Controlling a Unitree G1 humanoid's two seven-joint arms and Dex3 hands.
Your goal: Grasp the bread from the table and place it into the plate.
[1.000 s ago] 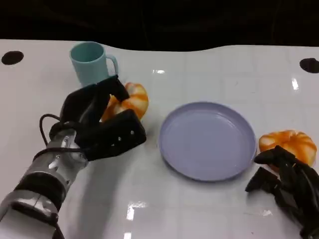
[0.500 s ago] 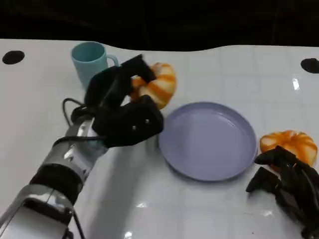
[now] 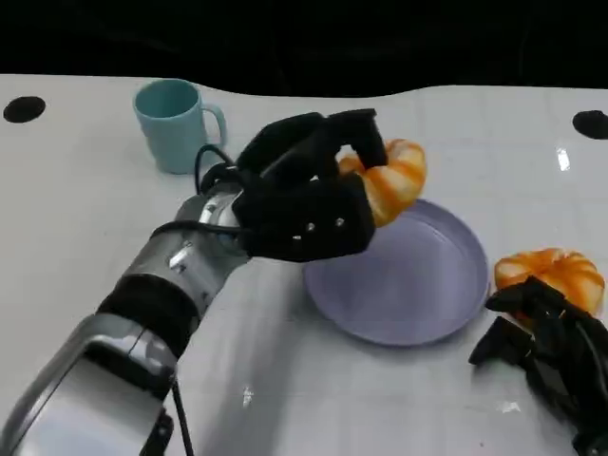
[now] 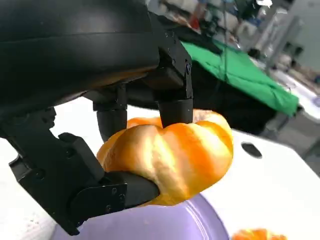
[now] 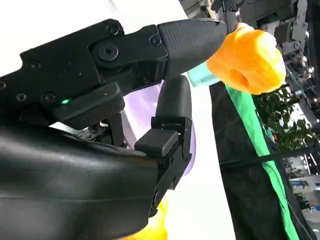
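Observation:
My left hand (image 3: 304, 199) grips an orange-and-white twisted bread (image 3: 389, 182) and holds it in the air over the far rim of the lilac plate (image 3: 418, 285). The left wrist view shows the bread (image 4: 175, 155) pinched between the black fingers, with the plate (image 4: 165, 225) just beneath. A second bread (image 3: 553, 275) lies on the table to the right of the plate. My right hand (image 3: 551, 356) rests on the table just in front of that bread, fingers curled and holding nothing. In the right wrist view the carried bread (image 5: 247, 57) shows beyond the right hand's fingers (image 5: 170, 125).
A teal mug (image 3: 174, 123) stands at the back left of the white table (image 3: 76, 237). Dark round holes mark the table's far left (image 3: 23, 109) and far right (image 3: 591, 123) corners. The table's far edge runs behind the mug and plate.
My left hand has lifted the bread from beside the mug and carried it right, from the table to above the plate's far rim. The right hand has stayed put.

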